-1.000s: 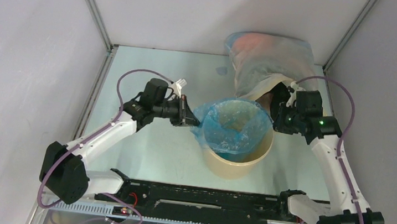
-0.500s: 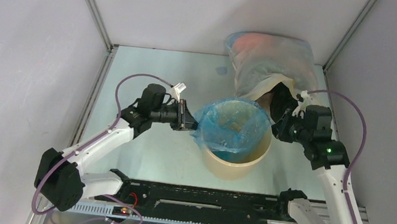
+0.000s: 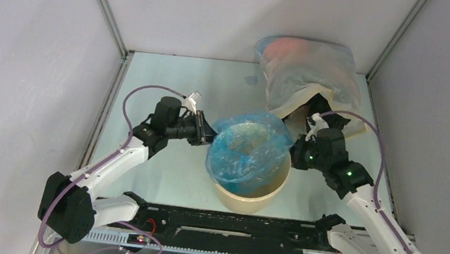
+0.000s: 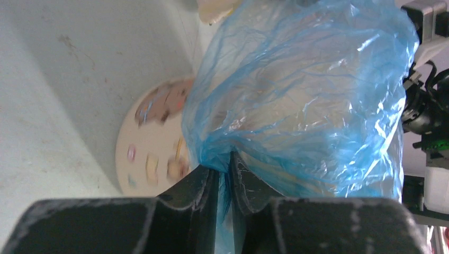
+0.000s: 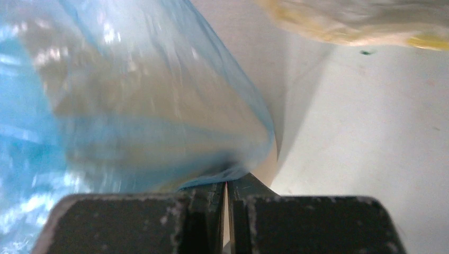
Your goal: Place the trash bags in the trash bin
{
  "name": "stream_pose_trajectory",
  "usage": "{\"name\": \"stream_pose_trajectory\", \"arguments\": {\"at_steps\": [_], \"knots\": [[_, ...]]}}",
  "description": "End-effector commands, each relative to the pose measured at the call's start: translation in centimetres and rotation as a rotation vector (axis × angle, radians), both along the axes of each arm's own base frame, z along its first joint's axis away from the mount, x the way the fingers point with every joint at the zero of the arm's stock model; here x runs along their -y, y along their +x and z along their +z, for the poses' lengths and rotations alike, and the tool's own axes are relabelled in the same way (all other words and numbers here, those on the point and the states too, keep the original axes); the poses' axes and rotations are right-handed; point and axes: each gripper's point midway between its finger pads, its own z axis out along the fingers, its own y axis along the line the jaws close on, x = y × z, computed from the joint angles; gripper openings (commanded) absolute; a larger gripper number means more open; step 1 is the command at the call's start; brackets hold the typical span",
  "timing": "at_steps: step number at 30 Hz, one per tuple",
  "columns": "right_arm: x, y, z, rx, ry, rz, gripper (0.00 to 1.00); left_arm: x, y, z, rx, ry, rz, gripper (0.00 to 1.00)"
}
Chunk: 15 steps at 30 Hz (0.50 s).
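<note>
Blue translucent film, the trash bag (image 3: 246, 151), is held spread over the mouth of the trash bin (image 3: 246, 200). The bin stands on the desk (image 3: 170, 83) a little toward 6 o'clock from the middle of the top view. The bin's rim is covered by crinkled film from about 9 to 1 o'clock, while the tan wall is left bare from 3 round to 7 o'clock. The bag's lower part is seen sagging inside the bin.

The left fingers (image 3: 207, 139) are set at the bag's 9 o'clock. In the left wrist view these fingers (image 4: 226, 161) are pressed almost together, with a gathered fold of the bag (image 4: 307, 95) pinched between them. Behind the fold, the bin's wall (image 4: 153, 143) is seen blurred, with small coloured marks on it.

The right fingers (image 3: 295, 157) are set at the bag's 3 o'clock. In the right wrist view they (image 5: 226, 186) are closed to a thin slit, into which the edge of the bag (image 5: 132, 106) is drawn. A sliver of the bin's tan rim (image 5: 273, 159) is visible just beside them.

A large cloudy plastic sack (image 3: 307, 69) is propped at 1 o'clock from the bin, against the back corner. Its beige underside (image 5: 360, 21) is caught at the top of the right wrist view, above the pale desk (image 5: 370, 137).
</note>
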Motion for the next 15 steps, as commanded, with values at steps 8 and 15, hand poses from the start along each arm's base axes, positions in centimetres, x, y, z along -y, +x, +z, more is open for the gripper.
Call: {"name": "stream_pose_trajectory", "arguments": {"at_steps": [8,15], "knots": [[-3.6,4.0,3.2,0.139,0.040,0.004,0.20,-2.6,1.3,2.3,0.085,0.013,0.051,0.42],[0.9,1.8,4.7,0.217,-0.062,-0.069,0.57,-5.0,-0.2,3.1,0.140,0.096,0.123,0.68]]}}
